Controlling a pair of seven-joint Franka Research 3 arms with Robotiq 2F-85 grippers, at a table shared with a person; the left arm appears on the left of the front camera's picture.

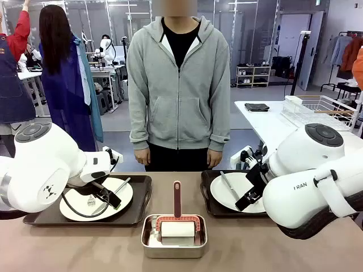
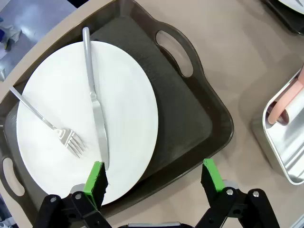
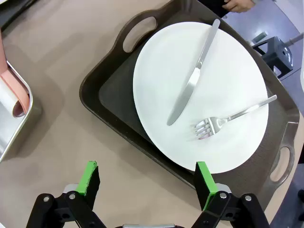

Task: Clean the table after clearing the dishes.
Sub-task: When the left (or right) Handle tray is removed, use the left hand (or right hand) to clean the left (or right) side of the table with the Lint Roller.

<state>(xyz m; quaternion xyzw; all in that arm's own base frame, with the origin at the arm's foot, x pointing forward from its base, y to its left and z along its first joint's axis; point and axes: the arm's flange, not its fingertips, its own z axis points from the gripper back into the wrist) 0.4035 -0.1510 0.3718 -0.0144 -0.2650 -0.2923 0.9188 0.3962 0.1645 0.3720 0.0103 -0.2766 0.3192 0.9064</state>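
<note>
Saw left hand [image 2: 153,166] and right hand [image 3: 146,166] spread wide, empty, over the dishes [image 1: 122,195], sat on trays [image 1: 142,195] on the worktop [image 1: 255,243]. Judged risk: uneven lift of one tray, tipping knife [image 2: 97,123] and fork [image 2: 57,128] off.

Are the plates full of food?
No, the white plate holds just a knife and a fork, and so does the other plate.

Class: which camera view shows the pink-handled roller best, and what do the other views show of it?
The front view: the roller lies whole in its pan, handle pointing away from the robot. Each wrist view catches a cut-off part of it at the picture's edge.
</note>
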